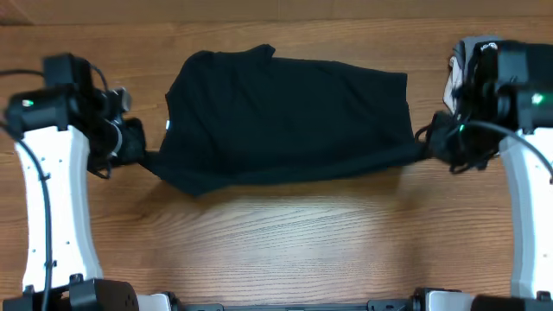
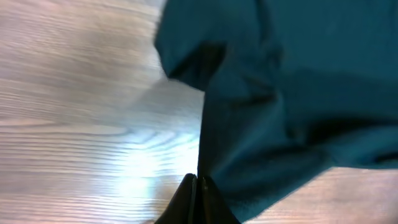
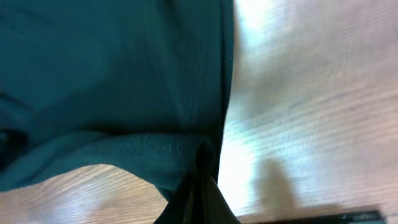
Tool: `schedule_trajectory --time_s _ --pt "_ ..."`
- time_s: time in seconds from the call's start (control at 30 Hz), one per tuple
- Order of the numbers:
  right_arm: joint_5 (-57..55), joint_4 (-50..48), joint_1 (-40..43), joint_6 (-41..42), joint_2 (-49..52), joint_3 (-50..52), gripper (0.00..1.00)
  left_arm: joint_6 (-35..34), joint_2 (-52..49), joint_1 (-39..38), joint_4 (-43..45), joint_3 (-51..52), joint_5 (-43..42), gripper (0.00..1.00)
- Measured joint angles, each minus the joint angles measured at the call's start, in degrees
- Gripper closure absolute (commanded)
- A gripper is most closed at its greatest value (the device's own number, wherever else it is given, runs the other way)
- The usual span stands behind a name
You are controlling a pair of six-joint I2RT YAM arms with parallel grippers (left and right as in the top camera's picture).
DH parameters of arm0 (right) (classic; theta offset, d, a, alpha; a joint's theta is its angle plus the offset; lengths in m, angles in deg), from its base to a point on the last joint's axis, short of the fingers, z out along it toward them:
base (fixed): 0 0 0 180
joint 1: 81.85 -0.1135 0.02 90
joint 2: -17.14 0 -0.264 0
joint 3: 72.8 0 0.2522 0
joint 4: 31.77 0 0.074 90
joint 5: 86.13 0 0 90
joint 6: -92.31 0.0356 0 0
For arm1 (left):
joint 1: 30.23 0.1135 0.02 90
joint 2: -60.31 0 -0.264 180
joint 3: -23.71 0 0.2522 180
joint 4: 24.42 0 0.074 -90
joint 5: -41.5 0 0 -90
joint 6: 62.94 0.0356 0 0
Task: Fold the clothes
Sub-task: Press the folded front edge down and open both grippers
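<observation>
The clothes (image 1: 285,117), a large plain black T-shirt, lie spread across the middle of the wooden table with the near edge stretched taut between both arms. My left gripper (image 1: 140,154) is shut on the shirt's near-left corner. In the left wrist view the fabric (image 2: 292,81) runs up from the pinched fingertips of the left gripper (image 2: 198,180). My right gripper (image 1: 429,147) is shut on the near-right corner. In the right wrist view the cloth (image 3: 112,74) bunches at the right gripper's (image 3: 204,163) closed tips. A small white label (image 1: 168,125) shows at the shirt's left edge.
A grey and white bundle of other garments (image 1: 458,65) sits at the far right behind the right arm. Bare wooden tabletop (image 1: 285,242) lies in front of the shirt. The arm bases (image 1: 95,294) stand at the near edge.
</observation>
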Motion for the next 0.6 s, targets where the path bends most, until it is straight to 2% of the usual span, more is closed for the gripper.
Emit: schedule_trajectory --time_s 0.3,0.6 --pt "-0.04 -3.17 0.00 7.67 -8.09 14.58 0.96 -1.09 3.19 -3.28 6.54 14.45 -1.55 0.96" --pt "-1.22 -5.09 0.00 13.40 -9.60 20.57 0.96 -5.18 7.82 -4.26 12.13 22.91 0.70 0.96"
